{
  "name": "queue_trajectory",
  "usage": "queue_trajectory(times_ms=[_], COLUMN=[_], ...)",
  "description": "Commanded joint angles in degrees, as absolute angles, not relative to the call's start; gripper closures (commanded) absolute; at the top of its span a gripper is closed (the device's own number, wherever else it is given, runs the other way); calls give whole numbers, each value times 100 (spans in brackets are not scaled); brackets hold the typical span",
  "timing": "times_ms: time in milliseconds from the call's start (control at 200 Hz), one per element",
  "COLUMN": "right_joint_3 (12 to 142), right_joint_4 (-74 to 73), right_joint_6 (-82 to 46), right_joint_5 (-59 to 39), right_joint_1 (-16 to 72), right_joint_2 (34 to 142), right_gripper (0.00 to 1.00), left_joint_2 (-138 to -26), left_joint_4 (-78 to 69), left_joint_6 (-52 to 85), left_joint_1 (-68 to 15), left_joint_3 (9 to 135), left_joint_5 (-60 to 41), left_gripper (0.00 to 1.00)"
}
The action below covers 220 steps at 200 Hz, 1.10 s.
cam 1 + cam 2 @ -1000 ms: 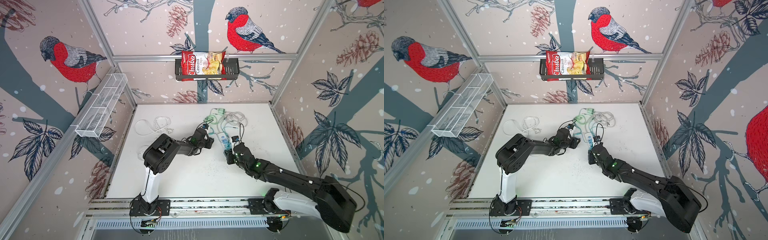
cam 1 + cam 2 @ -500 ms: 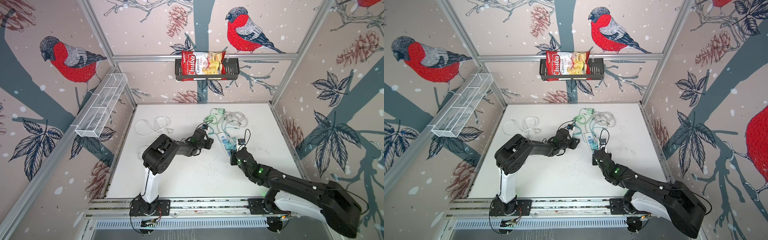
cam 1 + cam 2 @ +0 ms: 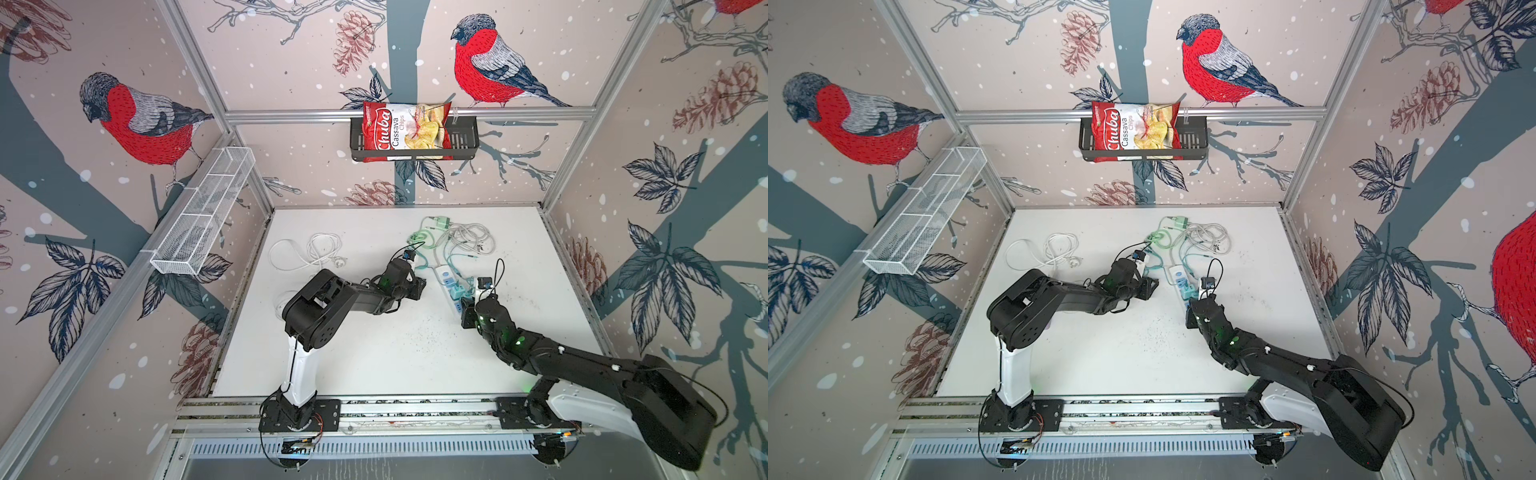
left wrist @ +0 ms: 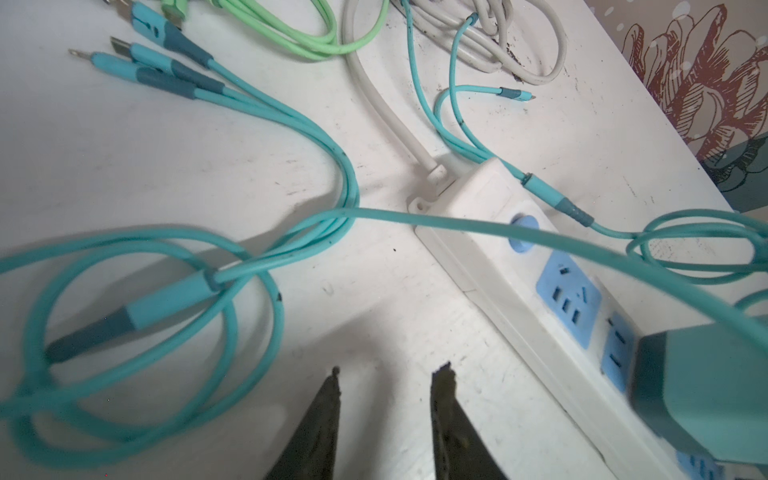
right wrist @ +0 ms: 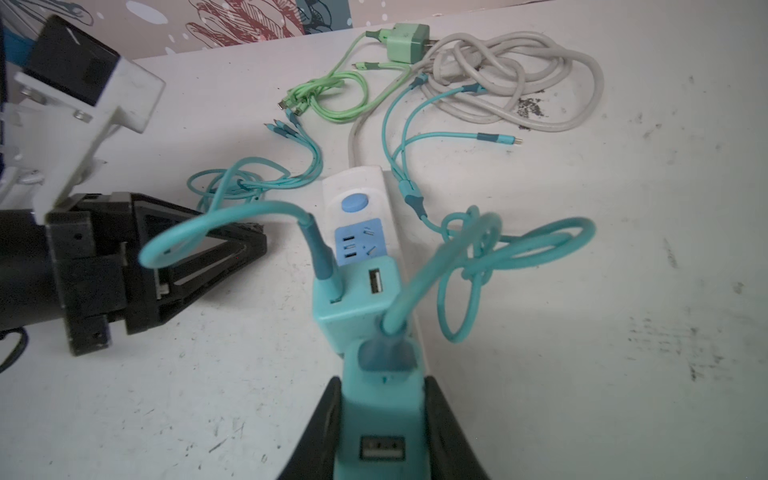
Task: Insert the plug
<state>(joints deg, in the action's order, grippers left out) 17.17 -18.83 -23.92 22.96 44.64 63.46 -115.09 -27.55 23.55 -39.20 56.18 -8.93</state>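
My right gripper (image 5: 382, 382) is shut on a teal plug (image 5: 380, 419) with a USB port and a teal cable. It holds the plug over the near end of the white power strip (image 5: 359, 183), right in front of a second teal plug (image 5: 353, 307) that stands on the strip. The held plug's prongs are hidden. In both top views the right gripper (image 3: 467, 306) (image 3: 1192, 308) is at the strip (image 3: 444, 276) (image 3: 1177, 274). My left gripper (image 4: 390, 370) is open and empty, low over the table beside the strip (image 4: 490, 208), also seen in both top views (image 3: 419, 286) (image 3: 1152, 286).
Loops of teal cable (image 4: 137, 299) lie left of the strip. A green charger (image 5: 405, 48) and a coiled grey cord (image 5: 519, 83) lie behind it. A white cable (image 3: 311, 253) lies at the back left. A chips bag (image 3: 405, 131) sits in a wall basket.
My right wrist has shifted a little to the right along the strip, still gripping the teal plug. The left arm has stayed where it was.
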Motion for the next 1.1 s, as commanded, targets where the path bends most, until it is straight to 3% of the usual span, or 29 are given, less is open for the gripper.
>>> queue_trajectory(times_ms=[0,1096], right_joint_3=[1647,1500], right_joint_4=[-2298,-2936], right_joint_6=[-2228,-1861], right_joint_5=[2097,1884], right_joint_1=[4475,4339], right_joint_2=[6220,6556], right_gripper=[82,83], left_joint_2=[-11505,-11531], left_joint_4=[-2463,-2435], left_joint_6=[2282,2186], left_joint_1=[-3910,-3907], left_joint_3=[5584,5621], left_joint_5=[-927,-953], left_gripper=[63,63])
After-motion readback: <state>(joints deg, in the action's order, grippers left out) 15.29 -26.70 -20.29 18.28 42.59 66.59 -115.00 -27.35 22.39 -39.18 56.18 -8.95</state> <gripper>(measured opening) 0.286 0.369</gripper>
